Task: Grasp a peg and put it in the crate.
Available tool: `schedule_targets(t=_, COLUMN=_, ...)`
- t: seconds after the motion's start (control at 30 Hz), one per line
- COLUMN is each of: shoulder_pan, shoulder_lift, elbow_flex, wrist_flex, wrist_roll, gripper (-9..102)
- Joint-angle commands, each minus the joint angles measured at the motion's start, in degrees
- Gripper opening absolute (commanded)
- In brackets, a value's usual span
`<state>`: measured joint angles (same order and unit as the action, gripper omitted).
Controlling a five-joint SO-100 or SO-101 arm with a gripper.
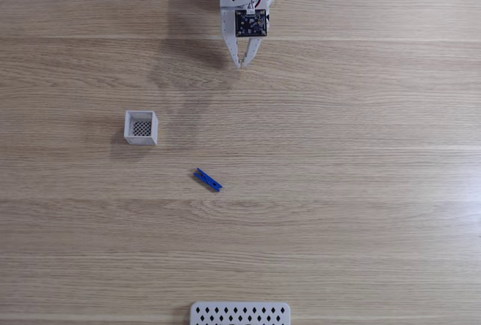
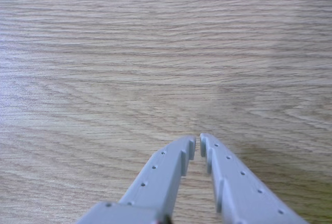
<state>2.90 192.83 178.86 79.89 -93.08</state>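
Peg (image 1: 207, 180): slim blue plastic clothespin, lying flat on the desk (image 1: 361, 212) in the fixed view, set diagonally, one end toward upper left and the other toward lower right. It sits below and right of the crate (image 1: 140, 128), apart from it, near the middle of the picture. The crate is a small white square box, open on top, with a dark mesh-patterned bottom showing inside thin walls. The desk is pale wood-grain laminate with long horizontal streaks and faint board seams.

At the top edge, the jaws (image 1: 244, 62) point down the picture, white plastic, tapering to tips that nearly meet; a small dark circuit board sits above them, and the arm behind is cut off by the frame. They are well apart from the peg and hold nothing. At the bottom edge, a flat white perforated piece (image 1: 240, 314) with diamond-shaped holes is partly cut off.

In the other view, the jaws (image 2: 197, 147) rise from the bottom edge: grey-white plastic fingers (image 2: 163, 175) with small dimples and stepped inner ridges, tips close together with a narrow slit between, empty. Their bases are cropped. Wood grain lies behind, slightly soft in focus.
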Motion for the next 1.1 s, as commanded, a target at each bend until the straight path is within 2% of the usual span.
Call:
schedule_targets(t=0.0, shoulder_pan=-1.05, shoulder_lift=1.85, elbow_flex=1.23, wrist_flex=-1.23, wrist_roll=0.26, gripper=0)
schedule_targets(t=1.07, shoulder_pan=-1.14, shoulder_lift=1.76, elbow_flex=1.23, wrist_flex=-1.23, wrist_roll=0.35, gripper=0)
